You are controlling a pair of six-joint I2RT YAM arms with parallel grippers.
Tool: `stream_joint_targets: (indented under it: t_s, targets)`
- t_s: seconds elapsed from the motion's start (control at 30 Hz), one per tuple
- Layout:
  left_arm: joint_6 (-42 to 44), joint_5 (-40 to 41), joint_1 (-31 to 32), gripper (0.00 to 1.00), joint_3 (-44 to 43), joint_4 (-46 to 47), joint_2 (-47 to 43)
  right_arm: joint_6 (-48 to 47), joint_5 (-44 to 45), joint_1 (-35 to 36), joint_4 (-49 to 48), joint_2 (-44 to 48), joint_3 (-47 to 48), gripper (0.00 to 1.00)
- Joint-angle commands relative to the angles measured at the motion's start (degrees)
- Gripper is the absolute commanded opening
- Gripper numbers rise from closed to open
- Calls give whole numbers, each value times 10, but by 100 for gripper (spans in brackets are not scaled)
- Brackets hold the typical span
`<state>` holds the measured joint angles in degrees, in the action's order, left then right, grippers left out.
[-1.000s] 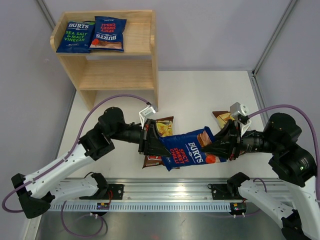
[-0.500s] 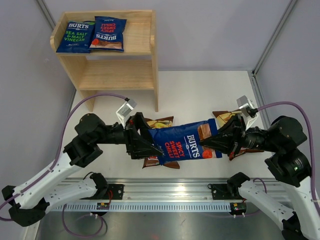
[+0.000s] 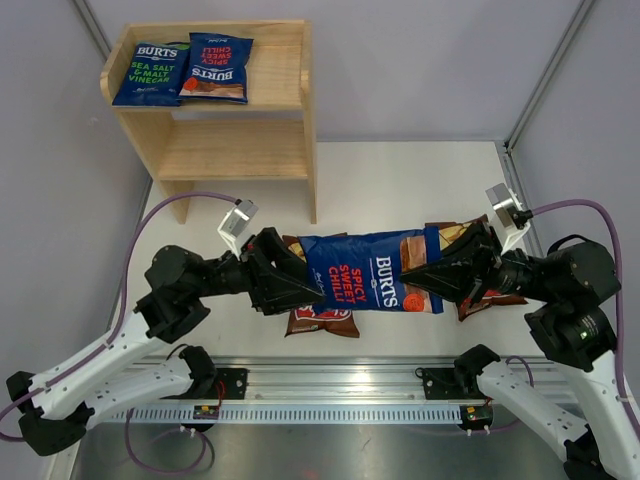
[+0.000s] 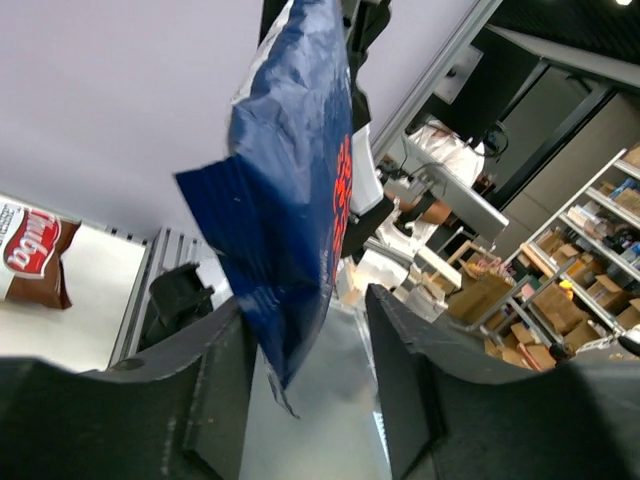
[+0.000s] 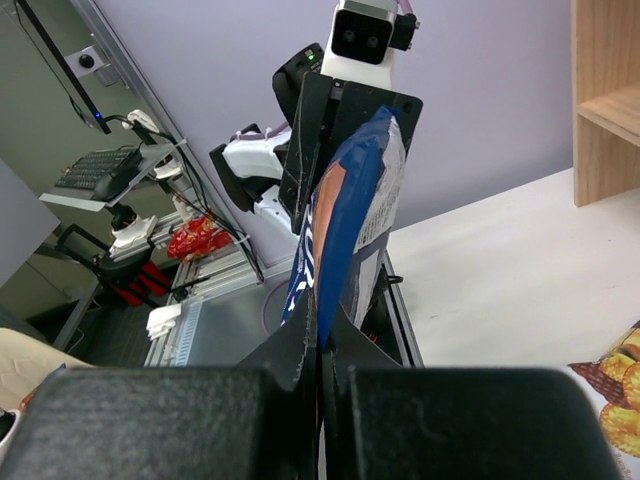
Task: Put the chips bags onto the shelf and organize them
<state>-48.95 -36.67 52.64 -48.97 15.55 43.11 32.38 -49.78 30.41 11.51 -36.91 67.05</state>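
Note:
A dark blue red-lettered Burts chips bag (image 3: 365, 283) hangs level above the table between both arms. My right gripper (image 3: 412, 275) is shut on its right end; in the right wrist view the bag (image 5: 340, 220) stands edge-on out of the closed jaws (image 5: 322, 350). My left gripper (image 3: 305, 285) is open around the bag's left end. In the left wrist view the bag (image 4: 290, 200) dips between the spread fingers (image 4: 310, 350), close to the left one, with a gap to the right one. Two Burts bags (image 3: 152, 72) (image 3: 218, 67) lie on the top tier of the shelf (image 3: 280, 120).
A brown-and-white Chuba bag (image 3: 320, 320) lies on the table under the held bag. Another Chuba bag (image 3: 490, 300) lies beneath the right arm, also in the left wrist view. The shelf's lower tier (image 3: 235, 150) holds nothing. The wall stands close on the left.
My right gripper has shut on the bag's right end and my left gripper has opened. The bag has swung level and risen a little, with both grippers.

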Motion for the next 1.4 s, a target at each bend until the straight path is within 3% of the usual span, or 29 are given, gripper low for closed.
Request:
stream_joint_targets:
  t_s: [0.0,0.03,0.23,0.4,0.5,0.63,0.67,0.73,0.87,1.0,1.2,1.37]
  targets:
    - [-14,37,13,47,9,81,-7,4,10,2,-38,-11,-1,0]
    - [-15,48,14,42,18,90,-11,0,9,2,-38,-13,0,0]
    - [-29,69,17,35,41,132,-23,-4,21,2,-40,-13,-8,0]
    - [-18,92,18,14,47,115,-30,-17,32,2,-18,-14,-7,0]
    - [-2,114,18,7,47,82,-37,-38,57,3,15,-17,5,9]
    - [9,135,18,1,46,52,-45,-50,121,2,44,-13,19,45]
    - [10,140,18,0,48,48,-47,-52,135,2,51,-12,27,67]
    - [13,158,18,0,50,37,-58,-71,170,2,85,-13,41,99]
    - [23,228,18,0,44,-12,-92,-109,282,2,179,-8,99,100]
    - [26,366,18,0,7,-129,-123,-135,416,2,262,10,138,99]
    - [-6,627,18,0,-116,-294,-109,-144,429,2,282,21,152,99]
    - [-24,766,17,0,-220,-326,-69,-141,414,2,280,18,137,99]
